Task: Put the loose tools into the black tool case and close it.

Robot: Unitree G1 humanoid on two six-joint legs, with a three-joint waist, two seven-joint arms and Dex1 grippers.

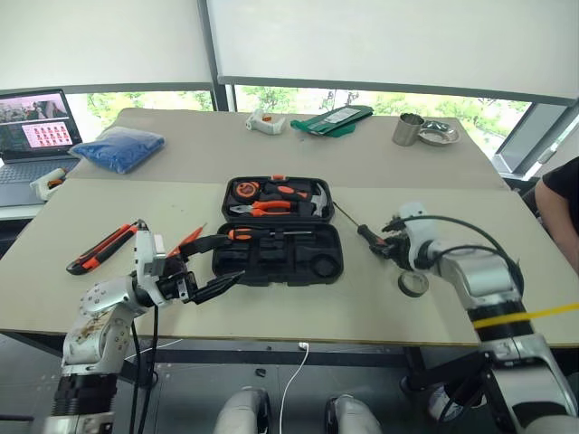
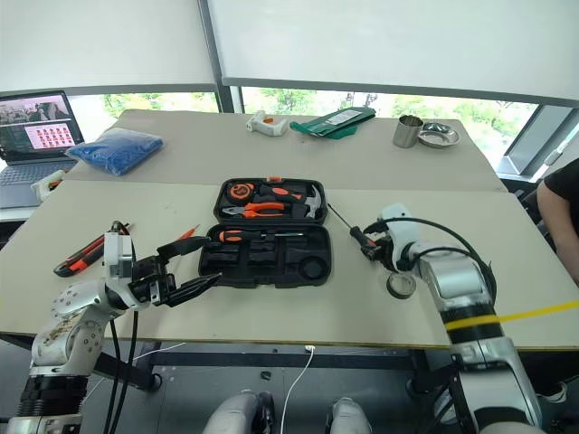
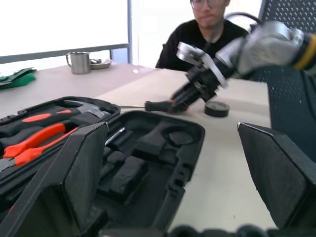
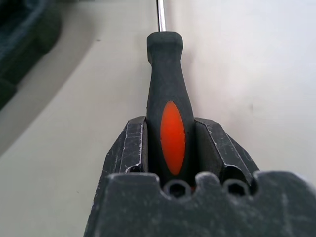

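At the far left a laptop (image 1: 32,136) was cut off by the frame edge, with a blue bag (image 1: 118,147) beside it on the table (image 1: 181,194). Nearer, an orange-black utility knife (image 1: 101,249) lay at the table's left side. A tool with an orange end (image 1: 188,240) showed just behind the left gripper (image 1: 220,265), mostly hidden by the wrist, so its full length could not be made out. That gripper hovered at the case's left end, its two fingers spread wide with nothing between them.

The black tool case (image 1: 278,253) lay open at the table's middle. Its far half held orange-handled pliers (image 1: 262,209), a hammer (image 1: 312,201) and a tape measure (image 1: 245,189); a black-and-orange screwdriver (image 1: 262,233) sat along the near half's back edge, and the other moulded slots were too dark to read.

Right of the case, the right gripper (image 4: 173,140) was clamped on the handle of a second black-and-orange screwdriver (image 4: 170,98), its steel shaft (image 1: 345,214) pointing away toward the case's far right corner; the handle's butt was hidden between the fingers. A small dark tape roll (image 1: 413,283) lay just beside that wrist, partly covered by it. A seated person (image 1: 563,203) was cut off at the right edge.
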